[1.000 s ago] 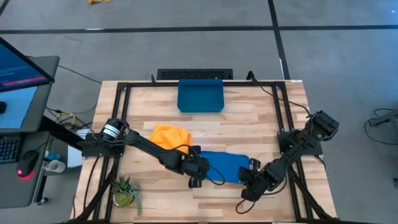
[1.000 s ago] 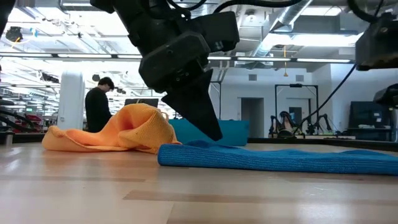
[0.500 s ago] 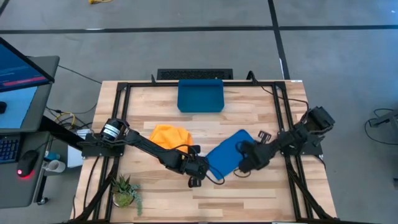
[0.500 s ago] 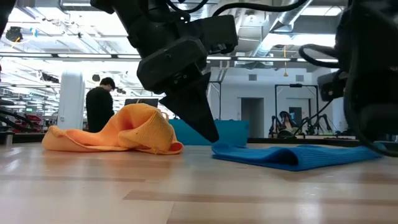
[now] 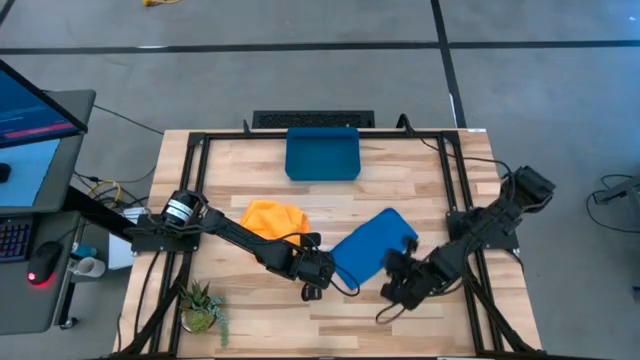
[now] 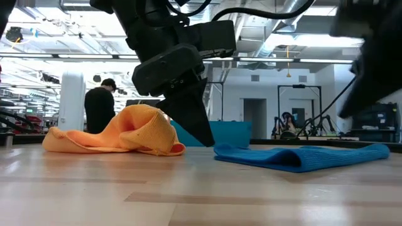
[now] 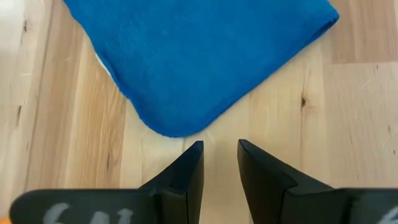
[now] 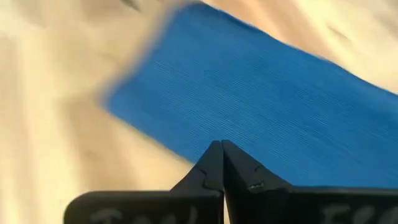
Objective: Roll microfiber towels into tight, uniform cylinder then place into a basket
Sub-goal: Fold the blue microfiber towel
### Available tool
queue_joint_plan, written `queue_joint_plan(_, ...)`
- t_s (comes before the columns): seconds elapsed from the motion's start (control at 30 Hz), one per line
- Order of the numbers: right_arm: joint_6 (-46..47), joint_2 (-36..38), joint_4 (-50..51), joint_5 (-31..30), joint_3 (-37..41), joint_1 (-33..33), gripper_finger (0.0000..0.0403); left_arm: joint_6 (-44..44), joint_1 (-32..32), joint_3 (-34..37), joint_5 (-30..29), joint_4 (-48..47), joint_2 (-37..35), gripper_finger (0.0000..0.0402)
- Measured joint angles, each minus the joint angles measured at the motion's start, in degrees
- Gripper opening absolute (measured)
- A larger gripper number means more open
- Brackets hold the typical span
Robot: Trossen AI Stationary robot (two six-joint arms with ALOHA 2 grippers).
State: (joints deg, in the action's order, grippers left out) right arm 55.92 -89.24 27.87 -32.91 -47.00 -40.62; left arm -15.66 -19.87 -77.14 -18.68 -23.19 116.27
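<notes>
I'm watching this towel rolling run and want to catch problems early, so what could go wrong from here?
1. The blue towel lies folded flat and skewed, so a roll started now may come out loose or cone-shaped.
2. The left gripper sits just off the towel's corner with a narrow gap between its fingers; it may miss the edge.
3. The right gripper is shut and empty, so it must reopen before gripping.

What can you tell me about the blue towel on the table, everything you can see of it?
The medium blue microfiber towel is a soft cloth with a fine ribbed weave and rounded corners. It lies folded flat, not rolled, set diagonally on the pale wooden table, between the two arms and apart from the crumpled yellow-orange towel. A rounded fold shows along one edge in the low view. The left gripper, jaws slightly apart, sits just off one corner; the shut right gripper is at its opposite side. Neither holds it.
</notes>
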Motion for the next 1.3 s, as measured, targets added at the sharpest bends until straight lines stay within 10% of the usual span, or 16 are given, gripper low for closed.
queue_joint_plan(0.33, -17.71, -8.54, -27.47, 5.6, -0.15, 3.05, 0.0018, -0.38, 0.19, 0.11, 0.0, -0.42, 0.0, 0.009)
queue_joint_plan(1.3, -13.01, -10.31, -24.22, 21.85, 0.15, -3.45, 0.0019, 13.8, 1.91, 0.22, 6.99, 6.27, 0.0, 0.009)
